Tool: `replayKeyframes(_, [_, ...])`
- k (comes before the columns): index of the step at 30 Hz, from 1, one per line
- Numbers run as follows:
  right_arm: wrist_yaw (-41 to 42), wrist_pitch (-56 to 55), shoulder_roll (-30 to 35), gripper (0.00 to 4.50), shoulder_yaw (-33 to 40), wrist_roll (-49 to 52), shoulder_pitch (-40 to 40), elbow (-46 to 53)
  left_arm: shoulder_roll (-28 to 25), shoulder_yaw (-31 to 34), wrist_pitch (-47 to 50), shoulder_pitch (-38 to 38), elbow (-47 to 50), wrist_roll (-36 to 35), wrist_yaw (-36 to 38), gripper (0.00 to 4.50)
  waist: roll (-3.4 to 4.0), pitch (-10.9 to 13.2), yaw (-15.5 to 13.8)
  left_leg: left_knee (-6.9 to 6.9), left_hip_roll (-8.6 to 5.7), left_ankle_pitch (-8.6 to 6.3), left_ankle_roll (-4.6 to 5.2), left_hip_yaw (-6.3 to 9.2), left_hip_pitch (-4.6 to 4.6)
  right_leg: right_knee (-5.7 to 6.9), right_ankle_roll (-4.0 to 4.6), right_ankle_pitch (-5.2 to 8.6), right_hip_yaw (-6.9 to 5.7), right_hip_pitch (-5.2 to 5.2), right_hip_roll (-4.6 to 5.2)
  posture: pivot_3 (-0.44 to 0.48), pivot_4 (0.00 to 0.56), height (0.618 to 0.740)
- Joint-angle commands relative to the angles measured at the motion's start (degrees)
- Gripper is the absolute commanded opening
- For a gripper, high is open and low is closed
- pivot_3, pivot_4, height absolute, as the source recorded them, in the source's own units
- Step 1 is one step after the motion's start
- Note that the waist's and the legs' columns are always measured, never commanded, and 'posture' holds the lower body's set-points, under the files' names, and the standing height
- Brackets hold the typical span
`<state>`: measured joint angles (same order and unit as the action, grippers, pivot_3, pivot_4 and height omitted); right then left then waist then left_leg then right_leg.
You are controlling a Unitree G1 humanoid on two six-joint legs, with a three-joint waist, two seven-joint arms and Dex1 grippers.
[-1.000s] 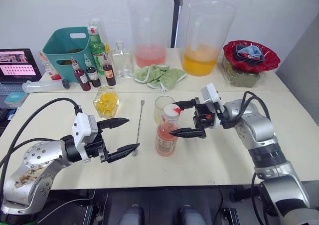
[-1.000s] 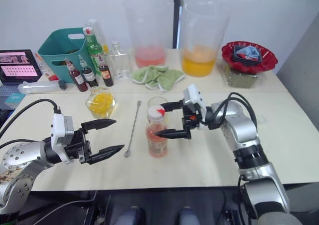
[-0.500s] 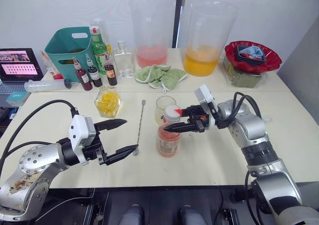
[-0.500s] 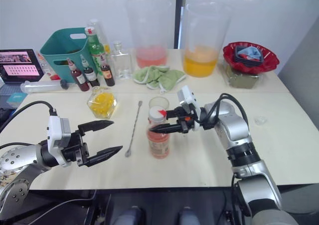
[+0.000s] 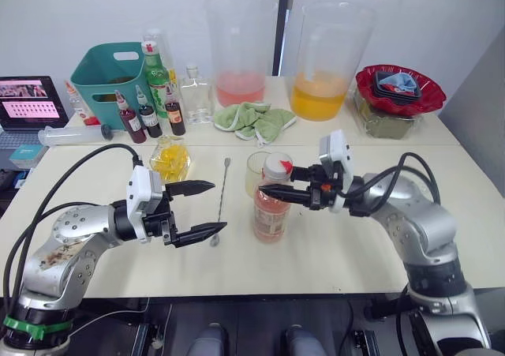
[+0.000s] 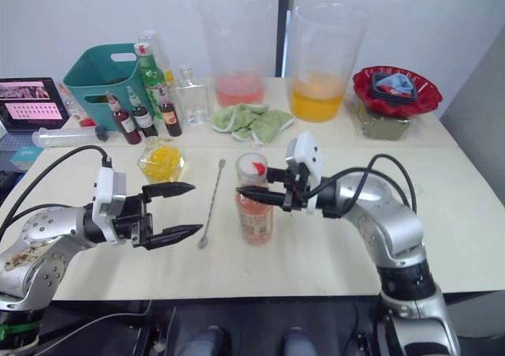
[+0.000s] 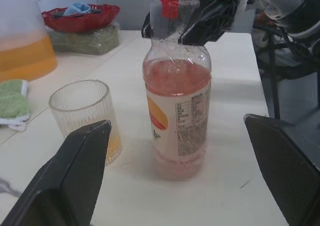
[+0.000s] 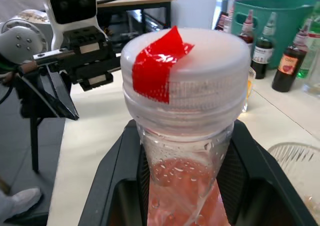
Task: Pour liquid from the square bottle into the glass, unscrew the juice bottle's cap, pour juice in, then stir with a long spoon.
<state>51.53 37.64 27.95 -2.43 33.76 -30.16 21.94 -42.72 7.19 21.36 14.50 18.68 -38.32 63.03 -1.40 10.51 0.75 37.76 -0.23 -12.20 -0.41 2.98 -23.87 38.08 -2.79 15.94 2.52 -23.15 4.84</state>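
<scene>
The juice bottle (image 5: 271,206) stands upright mid-table, pink-orange juice (image 7: 176,83) inside, white cap (image 8: 185,68) with a red mark on top. My right gripper (image 5: 273,189) is shut on its neck just under the cap, one finger (image 8: 117,181) on each side. The glass (image 7: 82,110) stands right behind the bottle with a little yellow liquid at its bottom. The long spoon (image 5: 221,194) lies flat to its left. The glass jar (image 5: 169,160) of yellow pieces sits further left. My left gripper (image 5: 218,207) hovers open by the spoon's bowl end, holding nothing.
Along the back stand a teal basket (image 5: 110,76), a green bottle (image 5: 156,72), small dark-red bottles (image 5: 146,118), two big pitchers (image 5: 237,52) (image 5: 325,60), a green cloth (image 5: 254,119) and a red bowl (image 5: 398,88). A laptop (image 5: 28,103) sits far left.
My right gripper has gone from wide open beside the bottle to shut on its neck. The left arm has barely moved, still open.
</scene>
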Motion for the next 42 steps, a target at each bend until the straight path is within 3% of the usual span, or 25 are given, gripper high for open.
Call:
replayKeyframes(1, [-4.0,-0.3,-0.9,1.24,1.6,1.4,2.5,5.9,0.0,-0.8,-1.2,2.6,-1.5,0.3,2.4,4.50,0.00,0.0,0.1,0.00,0.00,0.00,0.00,-0.01,0.00,-0.01,0.00,0.00,0.00,0.00,0.00,0.000,0.150,0.740])
replayKeyframes(8, [-7.1,0.4,-1.6,1.24,1.5,2.9,5.0,7.1,-0.2,-1.3,-1.2,4.4,-3.6,0.7,4.3,4.50,0.00,0.0,0.2,0.01,0.03,0.00,0.00,-0.02,0.00,0.00,0.00,0.00,0.01,0.00,-0.11,0.000,0.150,0.740])
replayKeyframes(11, [-5.2,0.9,-0.4,2.61,1.8,4.7,5.0,7.2,-0.4,-1.0,-1.0,4.2,-3.3,0.7,4.5,4.50,0.00,0.0,0.2,0.01,0.04,0.00,0.00,-0.01,0.00,-0.01,0.00,0.00,0.01,0.00,-0.12,0.000,0.150,0.740])
replayKeyframes(16, [-2.4,0.8,2.1,4.32,2.6,6.6,4.3,6.8,-0.4,-0.7,-0.7,3.8,-2.6,0.5,4.5,4.50,0.00,0.0,0.0,0.02,0.04,0.00,0.00,-0.02,0.00,-0.02,0.01,0.00,0.01,0.03,-0.13,0.000,0.150,0.740])
replayKeyframes(17, [-1.7,1.0,2.8,4.46,3.1,7.4,4.2,6.9,-0.4,-0.7,-0.6,3.8,-2.5,0.4,4.6,4.50,0.00,0.0,0.0,0.02,0.04,0.00,0.00,-0.02,0.00,-0.02,0.01,0.00,0.01,0.04,-0.13,0.000,0.150,0.740])
replayKeyframes(31, [9.1,-0.7,18.9,4.46,16.1,11.7,12.1,5.1,2.7,-3.7,-2.1,8.1,-6.8,0.7,8.4,4.50,-0.01,0.0,-0.1,0.06,0.03,0.00,0.01,-0.08,0.00,-0.06,0.01,0.00,0.00,0.12,-0.13,0.000,0.150,0.740])
replayKeyframes(37, [10.5,0.1,23.1,4.46,21.5,13.8,16.8,6.7,7.5,-9.0,-2.3,12.9,-10.2,3.3,8.7,4.50,-0.03,0.0,-0.2,0.08,0.05,0.01,0.01,-0.08,0.00,-0.07,0.01,0.00,-0.01,0.17,-0.19,0.000,0.150,0.740])
replayKeyframes(42, [8.1,0.1,23.3,4.46,24.5,14.5,19.6,8.1,13.1,-13.1,0.8,17.9,-12.0,5.3,4.6,4.50,-0.04,0.0,-0.4,0.12,0.03,0.01,0.01,-0.08,0.02,-0.10,0.00,0.00,0.02,0.26,-0.19,0.000,0.150,0.740])
